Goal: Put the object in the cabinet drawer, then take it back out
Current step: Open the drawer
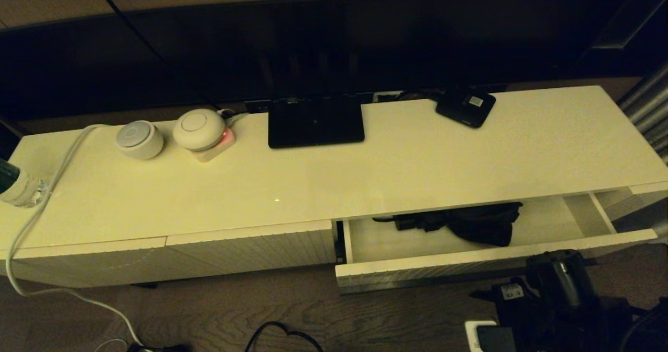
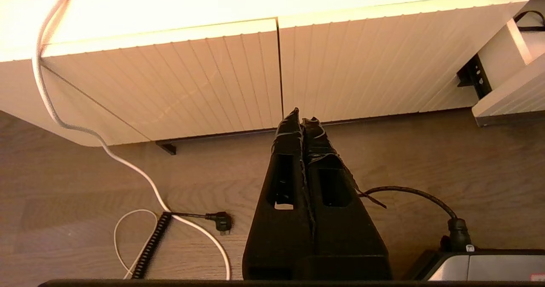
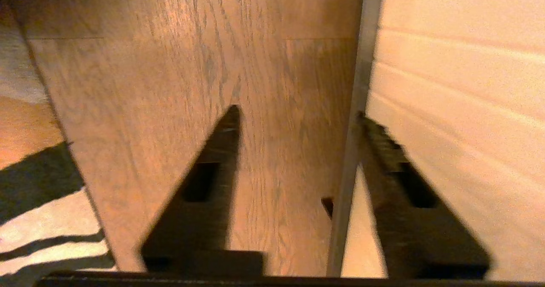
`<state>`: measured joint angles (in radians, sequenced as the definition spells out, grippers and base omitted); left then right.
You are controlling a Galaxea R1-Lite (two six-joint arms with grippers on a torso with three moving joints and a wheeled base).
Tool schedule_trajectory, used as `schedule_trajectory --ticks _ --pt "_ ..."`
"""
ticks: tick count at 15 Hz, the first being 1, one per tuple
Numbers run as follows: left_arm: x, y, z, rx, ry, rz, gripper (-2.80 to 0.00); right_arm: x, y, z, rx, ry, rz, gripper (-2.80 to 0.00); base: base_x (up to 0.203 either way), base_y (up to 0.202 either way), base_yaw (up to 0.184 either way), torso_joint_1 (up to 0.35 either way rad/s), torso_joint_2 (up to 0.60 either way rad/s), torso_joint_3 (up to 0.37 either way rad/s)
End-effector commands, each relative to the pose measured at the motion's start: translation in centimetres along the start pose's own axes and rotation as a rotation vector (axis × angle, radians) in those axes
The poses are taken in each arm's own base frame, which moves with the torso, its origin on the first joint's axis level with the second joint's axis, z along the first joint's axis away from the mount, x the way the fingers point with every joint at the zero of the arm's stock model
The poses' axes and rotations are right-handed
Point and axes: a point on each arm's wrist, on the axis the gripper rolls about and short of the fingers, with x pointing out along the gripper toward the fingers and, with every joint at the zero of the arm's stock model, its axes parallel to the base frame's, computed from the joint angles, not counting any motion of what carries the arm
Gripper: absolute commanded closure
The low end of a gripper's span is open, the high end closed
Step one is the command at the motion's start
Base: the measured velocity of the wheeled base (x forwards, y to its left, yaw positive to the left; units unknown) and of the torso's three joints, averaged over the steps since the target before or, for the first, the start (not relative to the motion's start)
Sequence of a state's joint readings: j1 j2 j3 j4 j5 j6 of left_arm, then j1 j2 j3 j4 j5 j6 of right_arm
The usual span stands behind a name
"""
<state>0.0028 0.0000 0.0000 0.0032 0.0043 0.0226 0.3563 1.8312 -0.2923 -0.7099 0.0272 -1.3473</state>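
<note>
Right end effector [image 3: 298, 116] agape before ribbed drawer [image 3: 460, 87], label illegible.

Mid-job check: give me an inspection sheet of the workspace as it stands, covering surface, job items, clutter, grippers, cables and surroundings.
Surface: cream cabinet top, glossy.
Job's things: cabinet drawer pulled open; black umbrella lies inside toward the back, partly under the top's edge.
Clutter: two round white devices, dark stand base, small black box, bottle at the left end.
Grippers: left gripper shut, empty, low before the closed ribbed fronts; right gripper open, empty, beside the drawer's ribbed front.
Cables: white cord runs off the top to the floor; black lead on the floor.
Surroundings: wood floor, dark screen behind.
</note>
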Motion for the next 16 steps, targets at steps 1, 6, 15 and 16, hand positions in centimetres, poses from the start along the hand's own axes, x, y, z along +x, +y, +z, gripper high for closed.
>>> schedule_trajectory --ticks 1,6,15,16 --pt "0.0 0.0 -0.1 0.0 0.003 0.001 0.0 -4.1 -0.6 0.3 -0.002 -0.031 -0.117 0.0 0.0 0.0 0.0 0.0 0.0 0.0" --pt "0.0 0.0 -0.1 0.0 0.003 0.001 0.0 -9.5 0.1 1.2 0.269 -0.109 -0.178 0.0 0.0 0.0 0.0 0.0 0.0 0.0" --pt "0.0 0.0 -0.1 0.0 0.003 0.001 0.0 -14.5 -6.6 3.2 0.856 -0.068 -0.239 0.0 0.0 0.0 0.0 0.0 0.0 0.0" --pt "0.0 0.0 -0.1 0.0 0.003 0.001 0.0 -14.6 -7.0 3.3 0.912 -0.002 -0.231 0.0 0.0 0.0 0.0 0.0 0.0 0.0"
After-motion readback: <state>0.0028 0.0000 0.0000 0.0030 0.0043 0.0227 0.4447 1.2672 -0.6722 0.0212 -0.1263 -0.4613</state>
